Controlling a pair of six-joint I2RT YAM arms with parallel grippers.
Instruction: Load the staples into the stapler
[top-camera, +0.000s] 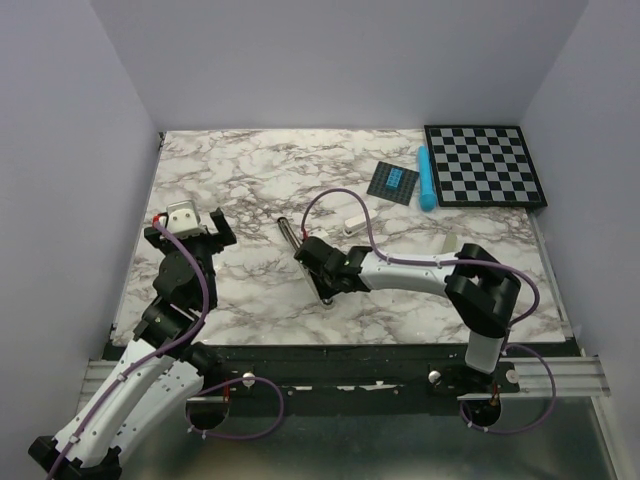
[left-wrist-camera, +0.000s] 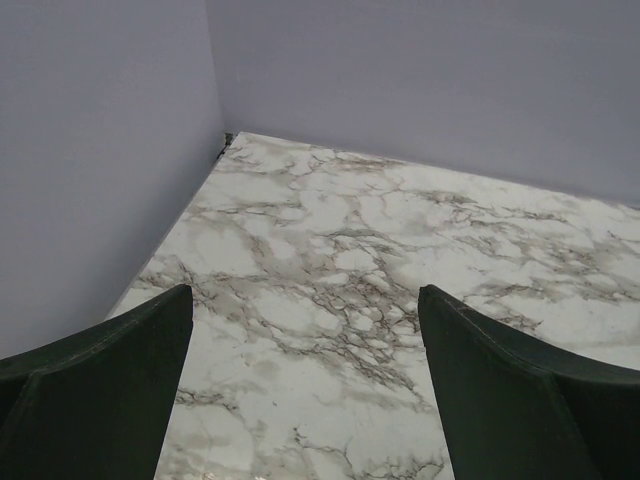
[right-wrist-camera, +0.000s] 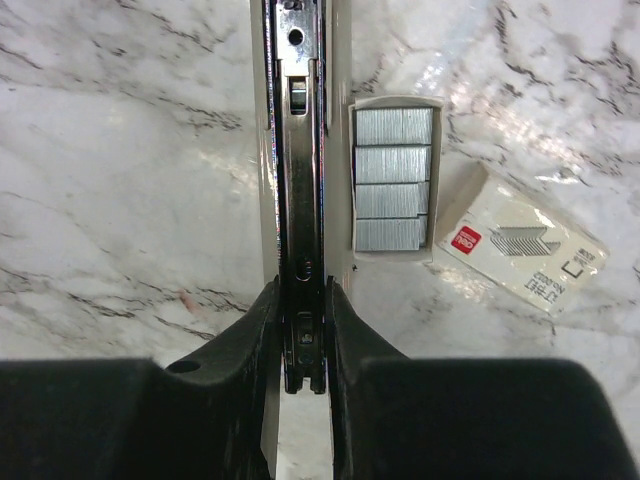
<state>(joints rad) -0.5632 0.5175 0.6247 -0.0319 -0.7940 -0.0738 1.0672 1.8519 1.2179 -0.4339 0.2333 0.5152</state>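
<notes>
The stapler (right-wrist-camera: 298, 150) lies opened on the marble table, its shiny silver channel running away from my right gripper (right-wrist-camera: 303, 292). That gripper is shut on the channel's near end. In the top view the stapler (top-camera: 289, 234) is mid-table with the right gripper (top-camera: 316, 258) on it. Several silvery staple strips sit in a small white tray (right-wrist-camera: 394, 180) just right of the channel. Their white cardboard box (right-wrist-camera: 520, 252) with a red logo lies further right. My left gripper (top-camera: 188, 228) is open and empty over bare marble at the left, also in the left wrist view (left-wrist-camera: 305, 300).
A checkerboard (top-camera: 485, 165) lies at the back right. A light blue cylinder (top-camera: 427, 178) and a dark card with blue squares (top-camera: 393, 182) lie beside it. The white tray (top-camera: 352, 224) shows in the top view. Grey walls enclose the table.
</notes>
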